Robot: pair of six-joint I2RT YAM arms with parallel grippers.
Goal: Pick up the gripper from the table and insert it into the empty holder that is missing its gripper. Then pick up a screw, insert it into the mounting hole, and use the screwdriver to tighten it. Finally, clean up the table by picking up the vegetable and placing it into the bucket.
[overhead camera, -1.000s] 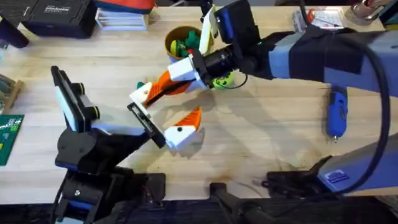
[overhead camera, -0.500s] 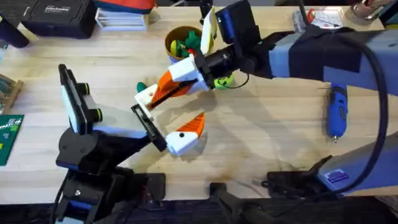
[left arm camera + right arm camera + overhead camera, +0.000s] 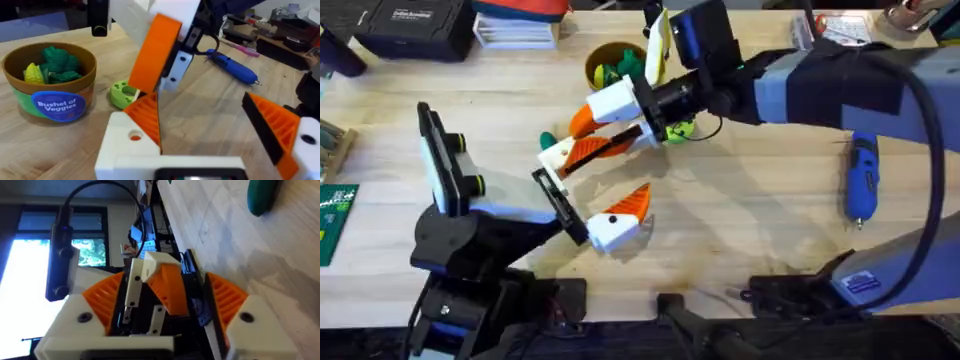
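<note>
On the pale wooden bench (image 3: 740, 230), your right end effector (image 3: 582, 135) reaches in near the middle with its white-and-orange fingers spread apart, gripping nothing, its lower finger (image 3: 565, 153) just beside your left end effector's upper finger. Your left end effector (image 3: 592, 205) sits closer to the near edge with its fingers also apart and nothing between them. The bucket (image 3: 611, 66) stands toward the far edge holding toy vegetables, and the blue screwdriver (image 3: 861, 181) lies untouched toward the right edge, well apart from both end effectors.
</note>
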